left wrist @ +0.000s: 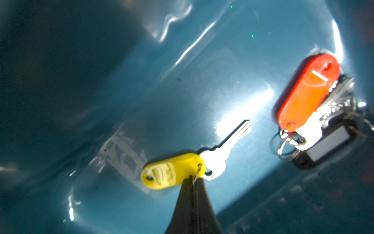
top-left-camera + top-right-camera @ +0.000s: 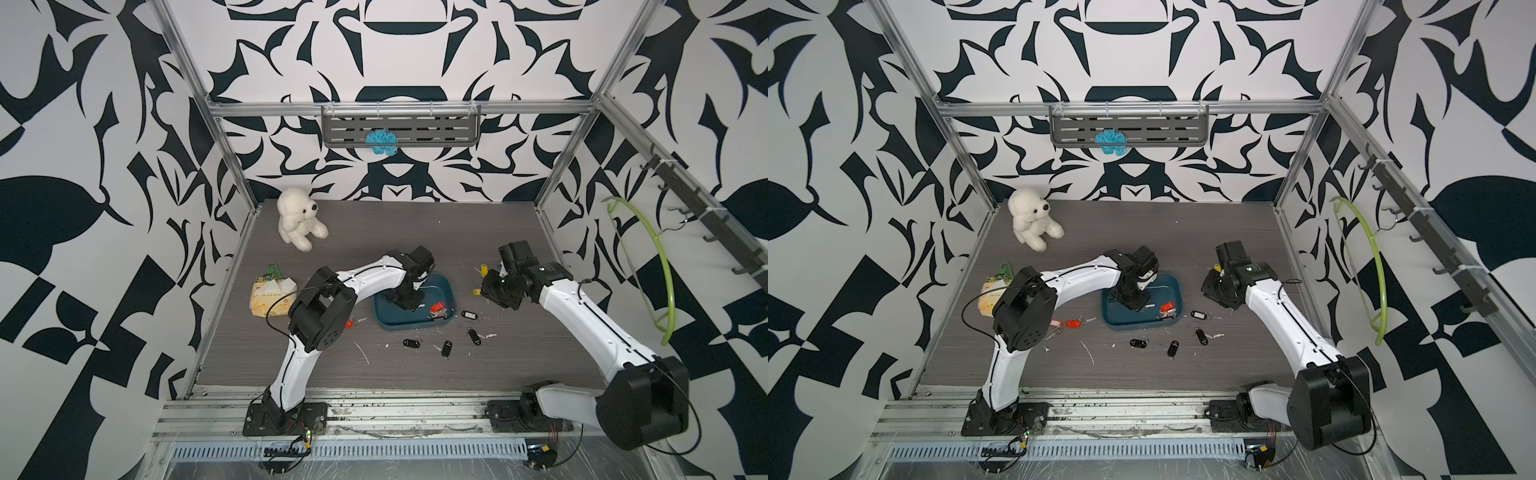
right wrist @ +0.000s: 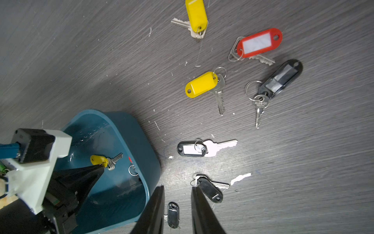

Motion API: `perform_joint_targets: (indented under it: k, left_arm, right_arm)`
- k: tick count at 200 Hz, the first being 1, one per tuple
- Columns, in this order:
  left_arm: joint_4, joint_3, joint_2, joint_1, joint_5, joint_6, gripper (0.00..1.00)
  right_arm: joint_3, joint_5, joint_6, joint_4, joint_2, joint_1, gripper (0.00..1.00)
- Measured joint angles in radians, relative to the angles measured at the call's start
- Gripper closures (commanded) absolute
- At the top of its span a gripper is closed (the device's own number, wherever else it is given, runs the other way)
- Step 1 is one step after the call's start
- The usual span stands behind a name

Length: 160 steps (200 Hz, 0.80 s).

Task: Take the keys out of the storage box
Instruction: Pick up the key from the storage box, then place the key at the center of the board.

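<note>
Tissues in a yellow pack (image 2: pixel 272 297) lie at nine o'clock on the grey table (image 2: pixel 374 232), and a white plush bear (image 2: pixel 297 218) sits at ten.

From here the storage box (image 2: pixel 397 325), near the table's middle, serves as the dial's centre. Red-tagged keys (image 2: pixel 1073 323) rest on the table at its eight o'clock, outside it.

The left gripper (image 1: pixel 192 179) reaches down into the box. Its jaws are pressed together on the wire ring of a yellow-tagged key (image 1: pixel 172 172), and the blade points away over the box floor. Whether that key is lifted clear of the floor I cannot tell.

Inside the box, toward four o'clock, a red-tagged bunch (image 1: pixel 307 91) lies partly over a black tag (image 1: pixel 327 145).

Outside, four black-tagged keys (image 2: pixel 446 348) are scattered on the table from three round to six o'clock. Yellow-tagged keys (image 3: pixel 201 84) lie near two o'clock, with a red-tagged key (image 3: pixel 259 43) near them.

The right gripper (image 3: pixel 178 187) hangs over the table just beside the box at three o'clock. Its jaws are apart and grip nothing, and one black tag shows below the gap.

A green hanger (image 2: pixel 665 266) hangs on the side wall at the table's three o'clock.
</note>
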Motion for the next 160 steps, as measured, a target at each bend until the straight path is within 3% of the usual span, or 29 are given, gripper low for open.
perform_joint_targets:
  k: [90, 160]
  left_arm:
    - [-0.050, 0.034, -0.105, 0.024, 0.021, -0.031, 1.00]
    - [-0.048, 0.038, -0.285, 0.130, 0.091, -0.115, 1.00]
  right_arm:
    - [-0.003, 0.001, 0.003, -0.014, -0.034, 0.001, 0.74]
    - [-0.002, -0.003, 0.002, -0.038, -0.054, 0.025, 0.74]
